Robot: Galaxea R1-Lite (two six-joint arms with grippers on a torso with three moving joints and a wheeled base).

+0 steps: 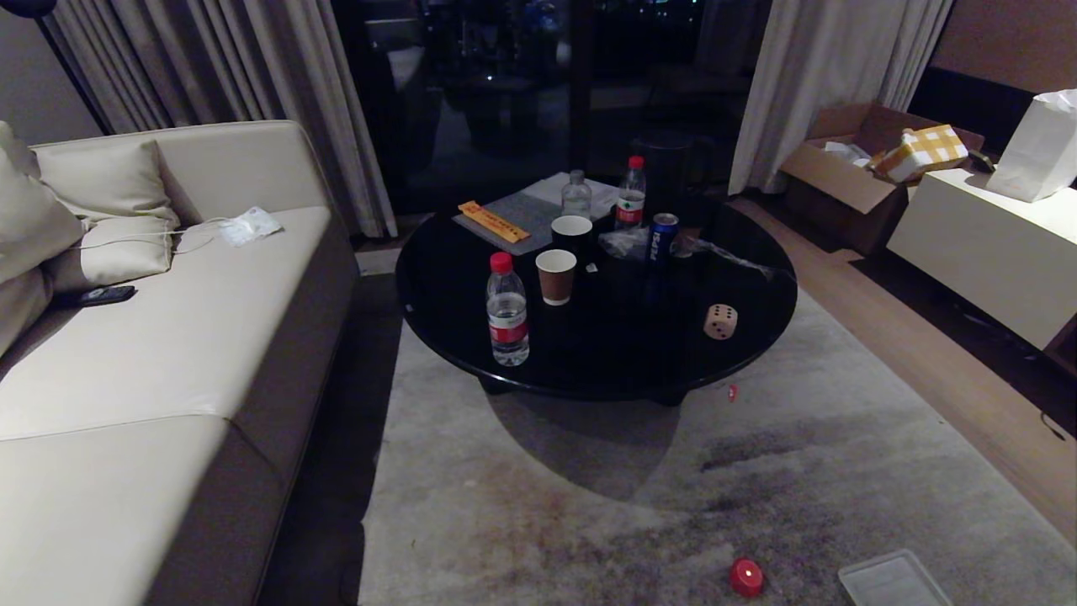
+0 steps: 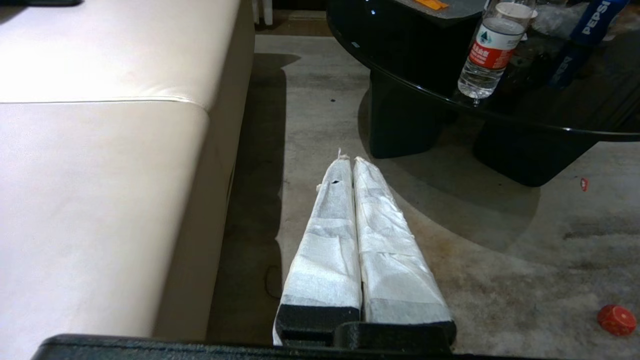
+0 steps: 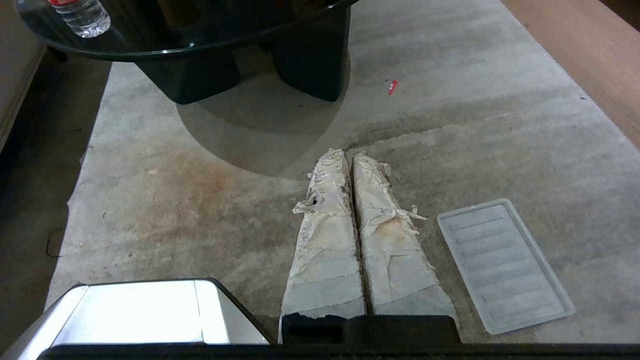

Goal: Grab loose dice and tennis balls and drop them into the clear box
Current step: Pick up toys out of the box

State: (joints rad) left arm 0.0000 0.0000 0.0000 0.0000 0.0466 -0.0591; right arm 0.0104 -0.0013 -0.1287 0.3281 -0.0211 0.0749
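Nothing is in hand yet: judging by how things lie, the task stands at its very start, with a search and approach needed before any pick. On the left, beside the sofa (image 1: 168,337), the left gripper (image 2: 350,162) hangs over the rug (image 1: 589,505) with its wrapped jaws pressed together and empty, pointing toward the near leg of the round black desk (image 1: 757,252). On that desk, among a water bottle (image 1: 507,310), paper cups and a cola can (image 1: 662,237), the beige die (image 1: 720,321) sits near the right near edge, well apart from both sets of jaws. Further right and nearer, the red die (image 1: 746,577) lies on the rug; the left wrist view catches it off to the side of the left jaws, not between them. The right gripper (image 3: 350,157) also hovers over bare rug, jaws closed on nothing, with only the flat ribbed clear box just beside it. No tennis balls and no other dice show in any view. The next move, as I judge it, calls for opening one set of jaws and bringing it down around the red die, the nearest loose piece, and for finding the box to drop it in.
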